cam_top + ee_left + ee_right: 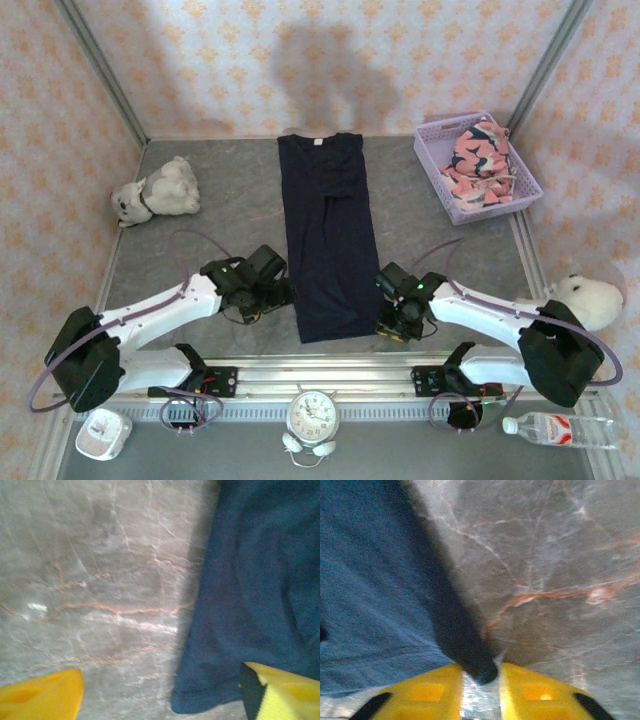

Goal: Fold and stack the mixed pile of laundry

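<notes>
Navy garment: the large, plain, soft dark navy garment point(328, 250) lies flat as a long narrow strip down the middle of the grey marbled worktop point(230, 210), collar at 12 o'clock, hem at 6 o'clock.
Pink garment: the small, soft salmon-pink garment point(478, 160) printed with navy-and-white shapes sits bunched in the rectangular lavender plastic lattice basket point(432, 165) at 2 o'clock, well apart from the strip.
Left gripper: the left gripper point(160, 680) is released, its yellow fingers spread wide astride the hem's 7 o'clock corner, one over cloth, one over bare worktop.
Right gripper: the right gripper point(481, 672), at the 5 o'clock corner, is nearly clenched, apparently grasping a dark ridge of the navy garment's edge.
Step, as I judge it: taking both hem corners to fold the strip toward 12 o'clock.
Risk, uneven grip: if the right side lifts before the left has bitten, the hem would skew and the fold would land crooked.
Risk, thin pinch: catching one layer alone would leave the lower layers down and open the strip.
</notes>
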You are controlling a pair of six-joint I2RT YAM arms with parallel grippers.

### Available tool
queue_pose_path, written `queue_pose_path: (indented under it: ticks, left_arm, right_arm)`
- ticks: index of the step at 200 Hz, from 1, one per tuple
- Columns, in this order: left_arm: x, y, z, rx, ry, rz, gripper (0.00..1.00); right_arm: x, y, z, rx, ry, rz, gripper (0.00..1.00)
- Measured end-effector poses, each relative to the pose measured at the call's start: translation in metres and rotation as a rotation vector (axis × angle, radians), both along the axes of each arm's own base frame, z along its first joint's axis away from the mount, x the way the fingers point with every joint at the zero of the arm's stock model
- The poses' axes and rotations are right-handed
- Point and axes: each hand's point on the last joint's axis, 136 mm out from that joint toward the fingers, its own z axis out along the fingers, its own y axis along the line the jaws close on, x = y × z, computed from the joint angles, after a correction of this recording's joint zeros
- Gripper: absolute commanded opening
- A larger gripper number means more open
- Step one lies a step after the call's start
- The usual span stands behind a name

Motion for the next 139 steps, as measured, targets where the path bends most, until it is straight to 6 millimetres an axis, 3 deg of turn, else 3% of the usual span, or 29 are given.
queue_pose_path:
  ticks: [13,48,103,125,139]
  left_arm:
    - [-0.003,-0.007,0.000,-0.003,-0.007,-0.006,0.67]
    - [-0.015,-0.030,-0.012,-0.004,0.010,-0.045,0.62]
    - [-0.031,-0.052,-0.045,0.048,0.071,-0.096,0.53]
    - [-0.028,-0.058,-0.049,0.047,0.073,-0.095,0.41]
    - [-0.025,-0.066,-0.050,0.044,0.072,-0.101,0.27]
  right_arm:
    - [0.006,0.006,0.001,0.019,-0.019,0.006,0.10]
    - [0.019,0.017,0.003,0.025,-0.040,0.034,0.00]
    - [0.028,0.023,0.008,0.027,-0.068,0.067,0.00]
    - [0.028,0.022,0.008,0.024,-0.069,0.070,0.00]
    - [0.028,0.022,0.008,0.021,-0.070,0.070,0.00]
